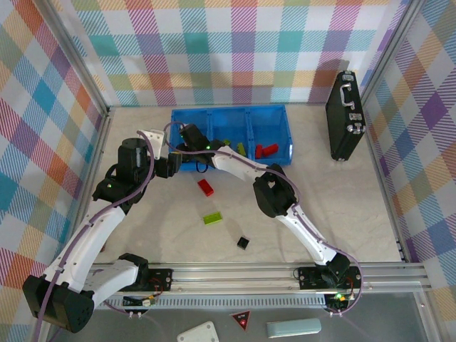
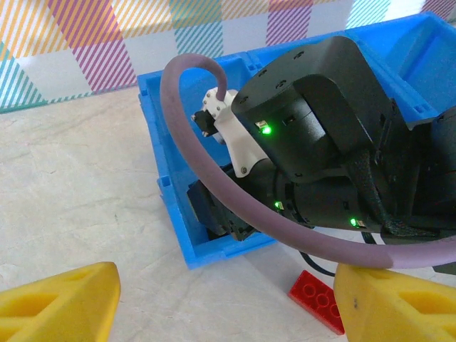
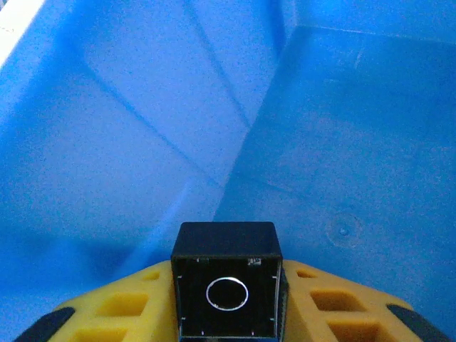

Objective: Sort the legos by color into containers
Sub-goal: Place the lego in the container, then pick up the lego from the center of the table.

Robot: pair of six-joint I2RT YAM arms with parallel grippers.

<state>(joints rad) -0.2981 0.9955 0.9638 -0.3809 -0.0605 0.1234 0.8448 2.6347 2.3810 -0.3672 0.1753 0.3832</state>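
My right gripper (image 1: 187, 135) reaches down into the left compartment of the blue tray (image 1: 281, 114). It is shut on a tiny black lego (image 3: 226, 288), held between its yellow fingers (image 3: 335, 306) just above the tray floor (image 3: 342, 142). My left gripper (image 2: 228, 313) stands open over bare table beside the tray's near left corner (image 2: 206, 253), with nothing between its fingers. A red lego (image 2: 317, 299) lies by its right finger (image 2: 399, 303). On the table lie this red lego (image 1: 206, 187), a green lego (image 1: 212, 219) and a black lego (image 1: 243, 243). Green legos (image 1: 241, 148) lie in the middle compartment, red legos (image 1: 267, 149) in the right one.
A black briefcase (image 1: 344, 116) stands at the back right of the table. The right arm's black wrist (image 2: 320, 142) and its purple cable (image 2: 214, 185) hang over the tray's left compartment, close in front of my left gripper. Chequered walls enclose the table.
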